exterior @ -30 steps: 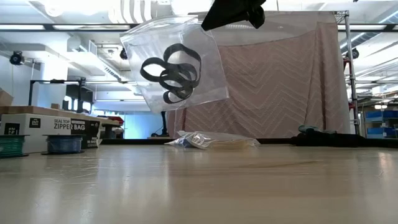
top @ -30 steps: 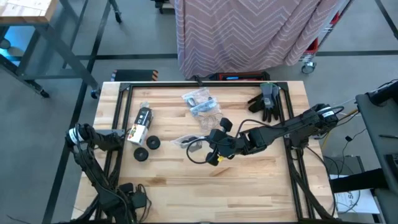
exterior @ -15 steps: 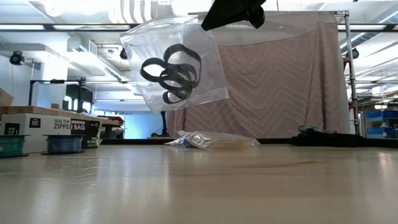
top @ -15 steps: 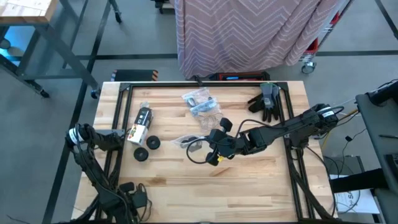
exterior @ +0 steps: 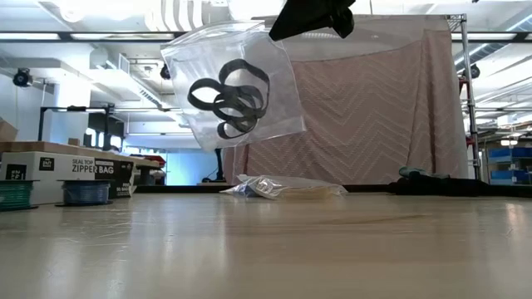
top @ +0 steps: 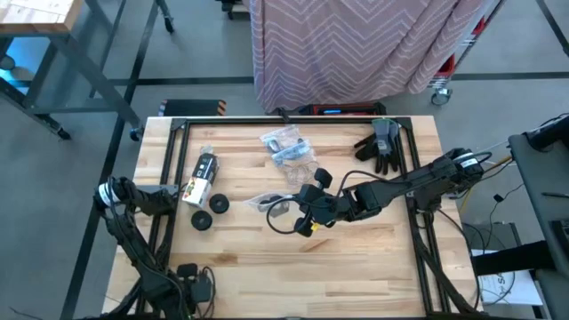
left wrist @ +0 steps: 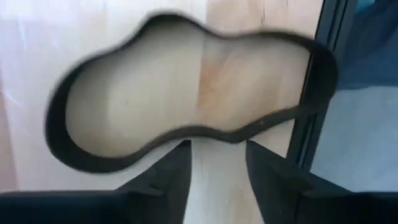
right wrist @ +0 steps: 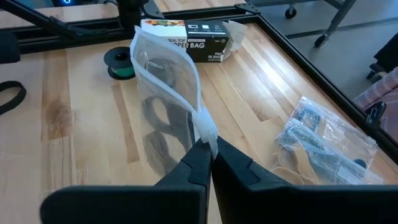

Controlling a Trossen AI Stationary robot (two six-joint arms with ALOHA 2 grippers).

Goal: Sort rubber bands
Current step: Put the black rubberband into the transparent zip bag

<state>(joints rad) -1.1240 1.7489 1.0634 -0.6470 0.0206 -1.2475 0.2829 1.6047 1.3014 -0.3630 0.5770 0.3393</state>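
My right gripper (top: 305, 216) is over the table's middle, shut on a clear zip bag (exterior: 237, 87) that holds several black rubber bands (exterior: 231, 98). The bag hangs above the table. My left gripper (left wrist: 217, 171) is at the near left corner (top: 191, 274), open. Its two fingers point down at the near side of a single black rubber band (left wrist: 186, 134) lying on the wood. More bagged bands (top: 286, 148) lie toward the far edge. My right gripper pinches the bag's zip strip (right wrist: 205, 130) near one upper corner between its two fingers. In the low view the bag is lifted clear and hangs tilted below the gripper (exterior: 312, 17), with the bands loose inside. My left gripper: I cannot tell whether its fingertips (left wrist: 183, 149) touch the black band.
A zipper-bag box (top: 203, 178) and two dark spools (top: 210, 213) sit at the table's left. Dark grey gloves (top: 380, 142) lie at the far right corner. A black frame (top: 284, 118) borders the table.
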